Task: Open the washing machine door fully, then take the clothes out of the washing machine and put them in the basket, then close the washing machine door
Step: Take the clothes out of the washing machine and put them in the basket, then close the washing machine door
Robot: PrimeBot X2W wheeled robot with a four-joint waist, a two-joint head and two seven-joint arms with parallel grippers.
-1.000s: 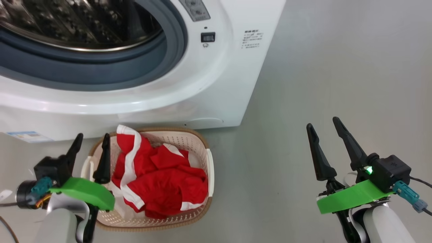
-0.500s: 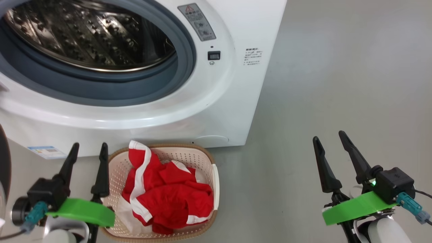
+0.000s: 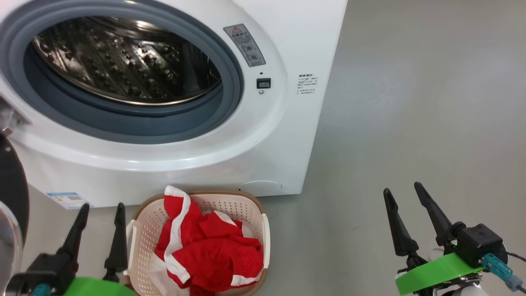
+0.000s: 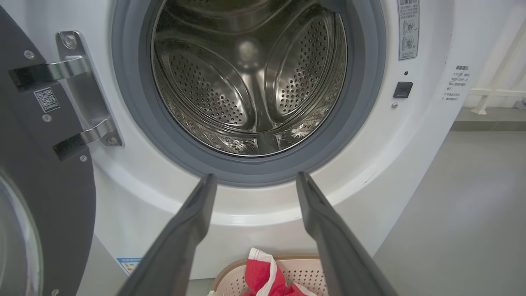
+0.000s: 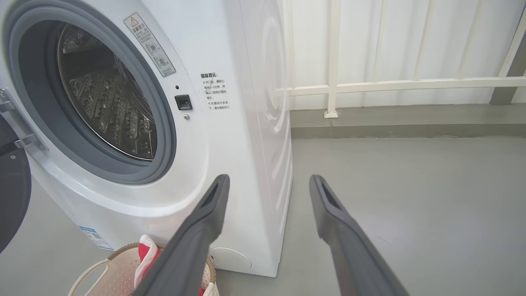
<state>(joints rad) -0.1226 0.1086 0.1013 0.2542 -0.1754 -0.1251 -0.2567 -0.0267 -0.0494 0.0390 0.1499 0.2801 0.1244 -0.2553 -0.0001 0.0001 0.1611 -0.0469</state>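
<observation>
The washing machine stands with its door swung wide open to the left on its steel hinge. Its steel drum holds no fabric that I can see. The red clothes with white trim lie piled in the cream basket on the floor in front of the machine. My left gripper is open and holds nothing, just left of the basket. It points at the drum opening. My right gripper is open too, over bare floor to the right of the machine.
Grey floor stretches to the right of the machine. A white railing runs along the wall behind it. A blue label sticker sits low on the machine's front.
The head camera has tilted up, so the machine, basket and both grippers sit lower in the picture and more of the drum and the door edge show. Both grippers stay open.
</observation>
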